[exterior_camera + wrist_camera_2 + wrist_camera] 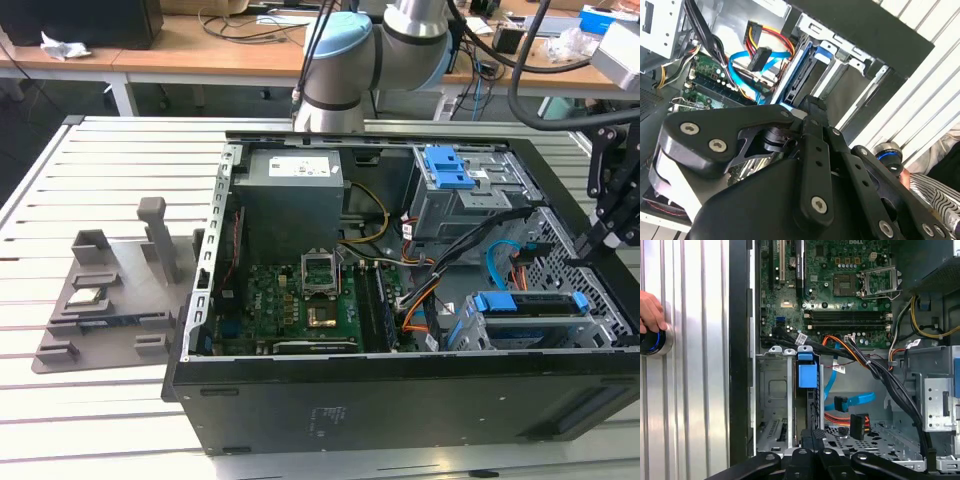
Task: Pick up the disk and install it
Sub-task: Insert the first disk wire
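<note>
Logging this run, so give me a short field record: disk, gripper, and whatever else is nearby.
disk: on edge in the drive bay, blue frame showing
gripper: over the bay, in line with the disk; contact unclear
computer case: open, lying on a slatted table
hand: on a round button beside the case

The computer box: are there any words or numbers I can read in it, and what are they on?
Only one word is clear enough to quote.
Power supply label: print too small to read.
Motherboard: "DELL" in white; other markings too small to read.
Case's outer wall: small marks, blurred.
Disk: no print shows on it.
</note>
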Tool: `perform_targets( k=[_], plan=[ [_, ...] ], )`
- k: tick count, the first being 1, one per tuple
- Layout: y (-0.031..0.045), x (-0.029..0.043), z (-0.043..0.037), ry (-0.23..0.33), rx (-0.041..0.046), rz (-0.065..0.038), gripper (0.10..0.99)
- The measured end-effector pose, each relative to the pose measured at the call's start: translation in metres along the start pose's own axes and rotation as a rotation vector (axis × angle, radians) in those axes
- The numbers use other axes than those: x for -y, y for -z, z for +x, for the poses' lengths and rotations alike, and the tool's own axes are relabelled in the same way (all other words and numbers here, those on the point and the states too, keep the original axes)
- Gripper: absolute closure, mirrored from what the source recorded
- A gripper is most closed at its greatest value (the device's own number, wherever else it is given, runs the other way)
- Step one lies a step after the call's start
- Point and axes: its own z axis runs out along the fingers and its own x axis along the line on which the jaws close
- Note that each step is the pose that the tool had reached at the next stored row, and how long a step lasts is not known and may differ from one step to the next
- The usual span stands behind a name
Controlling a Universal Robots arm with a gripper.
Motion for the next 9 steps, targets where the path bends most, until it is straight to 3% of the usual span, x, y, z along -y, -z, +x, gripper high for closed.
perform_targets(
  k=[2,3,4,7,9],
  plan=[
    [0.0003,0.007,-0.0012,0.0,-0.0001,0.0,0.98],
    [0.0006,0.0169,-0.003,0.0,-0.0002,0.0,0.98],
    [0.0001,0.0193,-0.0048,0.0,-0.0003,0.0,0.98],
    [-0.0064,0.0183,-0.0241,0.0,-0.0004,0.0,0.98],
    [-0.0085,0.0176,-0.0265,0.0,-0.0003,0.0,0.98]
  ],
)
